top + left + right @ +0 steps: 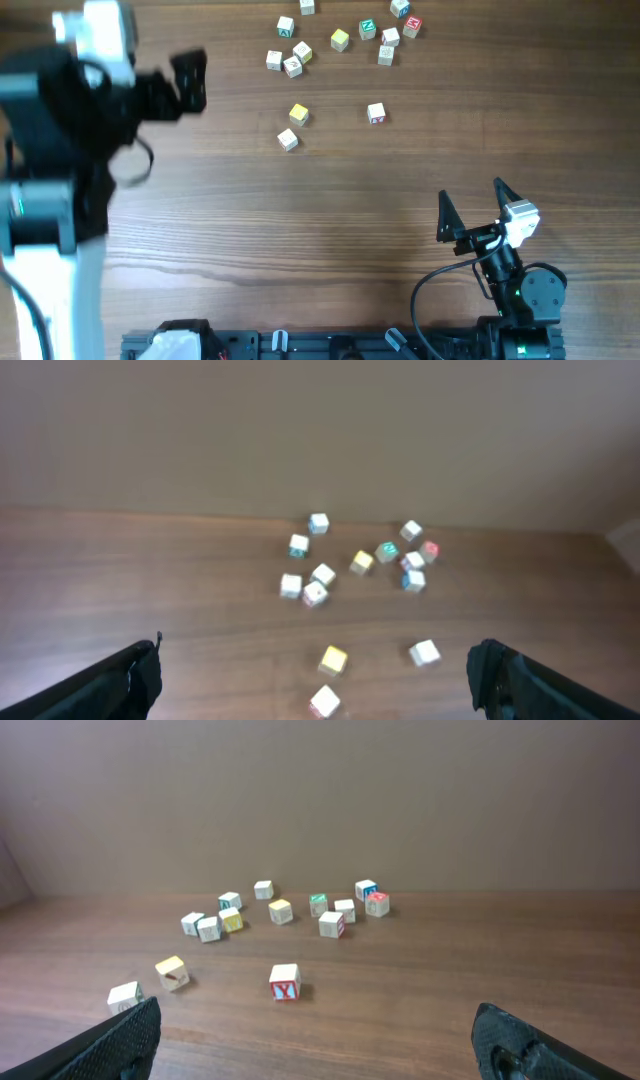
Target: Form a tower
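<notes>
We see the left end effector (pixel 193 82) and right end effector (pixel 470 190) spread wide and empty; loose cubes (pixel 298 114) lie scattered on the worktop (pixel 300 230).

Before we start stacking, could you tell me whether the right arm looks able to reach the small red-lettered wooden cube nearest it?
Probably yes: the right gripper is open and faces the small red-lettered wooden cube, with only bare brown wooden table between them.

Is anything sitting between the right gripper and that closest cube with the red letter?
Nothing visible does: only bare table separates the right gripper, jaws open, from the red-lettered cube.
</notes>
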